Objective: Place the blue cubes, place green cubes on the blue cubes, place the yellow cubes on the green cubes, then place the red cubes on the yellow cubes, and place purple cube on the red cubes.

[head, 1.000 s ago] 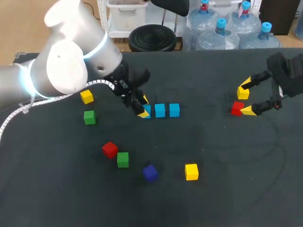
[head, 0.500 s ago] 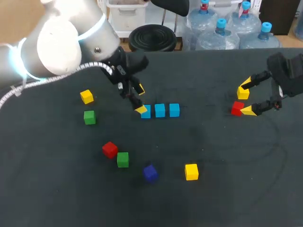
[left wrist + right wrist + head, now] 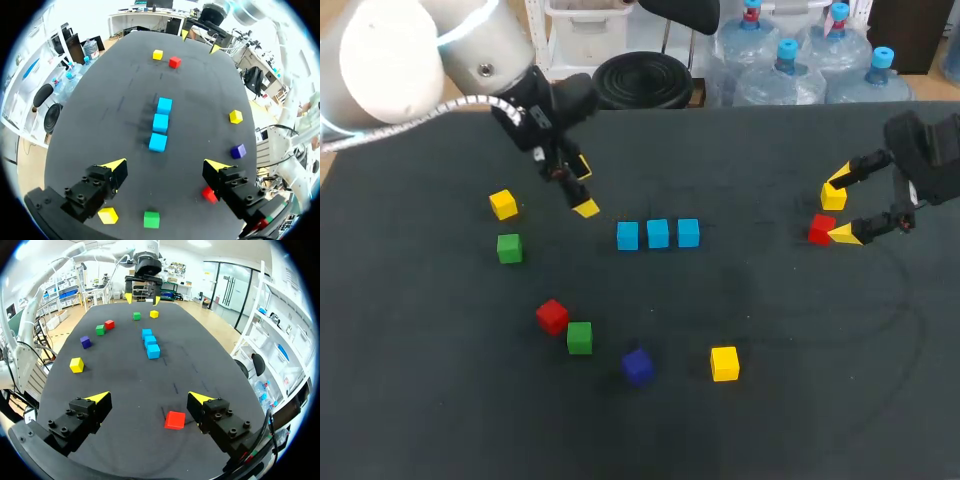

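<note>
Over our dark surface (image 3: 770,400), our left gripper (image 3: 166,164) hangs wide open and empty, near the row of three blue cubes (image 3: 658,234). Our right gripper (image 3: 149,398) is wide open too, gripping nothing; a red cube (image 3: 175,420) lies on the table below its fingers.

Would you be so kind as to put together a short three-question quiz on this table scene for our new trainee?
1. Multiple choice: how many blue cubes stand in the row? A two; B three; C four.
2. True or false: the purple cube lies on the table, touching no other cube.
3. Short answer: which cube lies between the open fingers of the right gripper?

Key: 1 B. 2 True. 3 None.
</note>
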`<state>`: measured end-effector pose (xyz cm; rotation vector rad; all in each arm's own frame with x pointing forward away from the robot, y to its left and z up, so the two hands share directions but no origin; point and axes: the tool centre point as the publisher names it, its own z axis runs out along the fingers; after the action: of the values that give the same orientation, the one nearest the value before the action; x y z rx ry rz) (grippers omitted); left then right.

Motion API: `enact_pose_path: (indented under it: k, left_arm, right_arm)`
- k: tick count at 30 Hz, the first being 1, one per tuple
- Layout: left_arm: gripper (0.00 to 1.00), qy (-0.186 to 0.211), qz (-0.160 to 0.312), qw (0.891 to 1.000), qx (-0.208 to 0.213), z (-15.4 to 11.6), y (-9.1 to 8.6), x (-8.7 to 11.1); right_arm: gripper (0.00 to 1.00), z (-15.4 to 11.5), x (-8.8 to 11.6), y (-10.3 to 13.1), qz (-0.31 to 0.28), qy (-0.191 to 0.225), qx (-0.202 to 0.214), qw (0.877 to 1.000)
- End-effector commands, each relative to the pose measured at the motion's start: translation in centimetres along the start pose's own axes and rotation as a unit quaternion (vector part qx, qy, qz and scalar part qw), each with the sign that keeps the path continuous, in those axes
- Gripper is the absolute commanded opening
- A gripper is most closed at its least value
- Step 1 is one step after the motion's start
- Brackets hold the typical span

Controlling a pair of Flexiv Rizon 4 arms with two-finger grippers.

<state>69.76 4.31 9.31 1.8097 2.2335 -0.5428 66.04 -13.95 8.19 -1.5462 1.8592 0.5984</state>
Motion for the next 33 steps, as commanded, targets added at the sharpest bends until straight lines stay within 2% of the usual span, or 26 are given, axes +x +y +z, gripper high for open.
enact_pose_path:
  k: [1, 8, 16, 26, 33]
  left_arm:
    - [1.0, 0.009, -0.004, 1.0, -0.007, -0.7, -1.0, 1.5]
    - [1.0, 0.009, -0.036, 0.999, -0.014, -1.1, -1.5, 5.1]
    - [1.0, 0.0, -0.046, 0.999, -0.026, -1.8, -2.1, 8.9]
    - [1.0, -0.002, -0.015, 1.0, -0.025, -0.6, -1.4, 12.8]
    - [1.0, -0.007, 0.019, 0.999, -0.027, 0.5, -0.1, 14.3]
  right_arm:
    - [1.0, 0.0, 0.0, 0.0, 0.0, 0.0, 0.0, 1.0]
    - [1.0, 0.0, 0.0, 0.0, 0.0, 0.0, 0.0, 1.0]
    - [1.0, 0.0, 0.0, 0.0, 0.0, 0.0, 0.0, 1.0]
    - [1.0, 0.0, 0.0, 0.0, 0.0, 0.0, 0.0, 1.0]
    - [1.0, 0.0, 0.0, 0.0, 0.0, 0.0, 0.0, 1.0]
